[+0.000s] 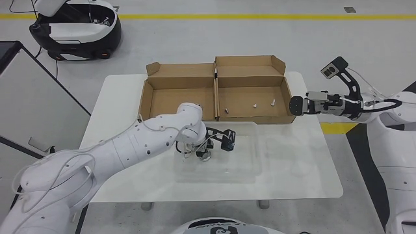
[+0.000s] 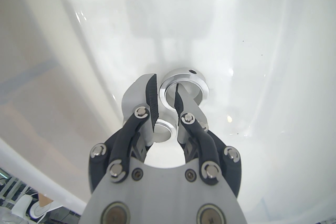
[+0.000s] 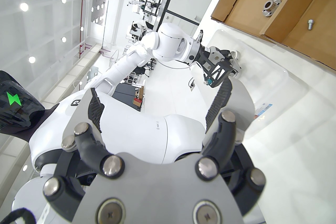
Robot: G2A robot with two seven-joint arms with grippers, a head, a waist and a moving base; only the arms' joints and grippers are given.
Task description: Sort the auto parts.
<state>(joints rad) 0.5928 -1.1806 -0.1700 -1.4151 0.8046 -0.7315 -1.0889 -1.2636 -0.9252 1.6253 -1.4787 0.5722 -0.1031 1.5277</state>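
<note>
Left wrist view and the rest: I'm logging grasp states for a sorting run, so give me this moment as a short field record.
left end effector: open, low in the clear tray, one finger outside the wall of a metal ring, the other inside it
second ring: lying between those fingers, nearer the wrist
cardboard box: two compartments; flanged part in the left one, bolt in the right one
right end effector: open, empty, beside that box's right end
</note>
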